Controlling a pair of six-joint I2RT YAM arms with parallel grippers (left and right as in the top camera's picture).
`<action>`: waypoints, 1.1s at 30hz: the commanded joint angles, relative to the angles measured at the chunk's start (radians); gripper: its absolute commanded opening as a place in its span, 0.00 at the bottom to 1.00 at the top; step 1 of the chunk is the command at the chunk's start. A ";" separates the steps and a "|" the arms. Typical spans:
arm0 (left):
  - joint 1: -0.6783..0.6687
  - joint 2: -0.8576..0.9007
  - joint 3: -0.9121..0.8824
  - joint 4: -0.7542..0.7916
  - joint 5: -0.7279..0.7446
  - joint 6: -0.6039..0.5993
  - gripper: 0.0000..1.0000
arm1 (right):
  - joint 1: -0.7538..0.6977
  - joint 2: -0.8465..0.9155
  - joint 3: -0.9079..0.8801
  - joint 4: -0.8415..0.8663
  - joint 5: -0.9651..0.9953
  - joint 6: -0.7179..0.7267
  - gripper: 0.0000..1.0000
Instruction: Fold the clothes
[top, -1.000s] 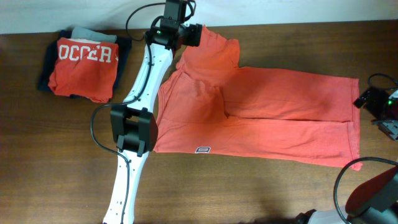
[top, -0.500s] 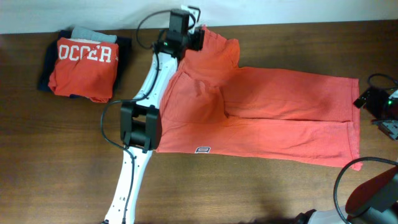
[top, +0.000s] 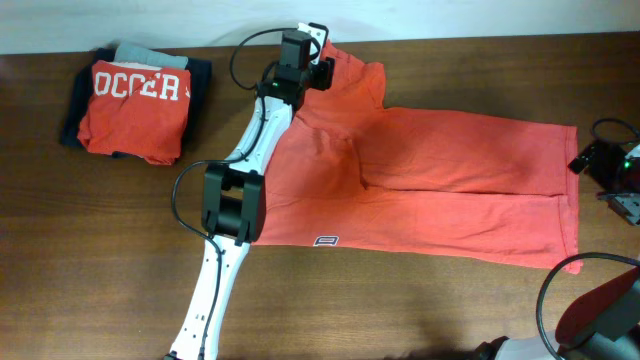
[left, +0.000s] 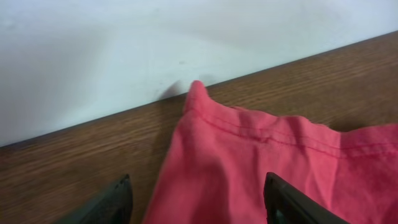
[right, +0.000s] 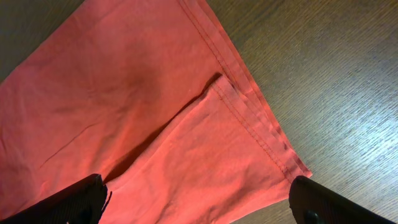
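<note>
The wooden table (top: 400, 320) holds one coral-red shirt (top: 430, 190), spread flat across the middle and reaching from the left arm (top: 232, 200) almost to the right edge. One sleeve (top: 350, 80) points toward the far edge by the white wall. In the right wrist view two stitched cloth edges lie one over the other at the shirt's right-hand corner.

There are two arms. The white left arm stretches from the near edge up along the shirt's left side. Of the right arm (top: 600, 310), only a part shows at the lower right corner.

At the upper left, well apart from the shirt, sits one stack (top: 135, 100) of folded clothes. Its red top piece shows the white letters "OCCER", and a grey piece and a dark blue one lie beneath.

The left gripper (left: 198, 202) hangs over the sleeve tip with its jaws wide and nothing clamped. The right gripper (right: 199, 202) stands at its widest above the shirt's right-hand corner, holding nothing.

One small rectangular label (top: 324, 241) sits near the shirt's near edge; its writing is too small to read.
</note>
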 joint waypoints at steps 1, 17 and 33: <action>-0.011 0.030 0.005 0.003 0.011 0.005 0.66 | 0.000 0.001 0.016 0.000 0.011 -0.010 0.99; -0.011 0.056 0.004 -0.020 -0.039 0.005 0.55 | 0.000 0.001 0.016 0.000 0.011 -0.010 0.99; -0.011 -0.011 0.075 -0.123 0.011 0.005 0.01 | 0.000 0.001 0.016 0.000 0.011 -0.010 0.99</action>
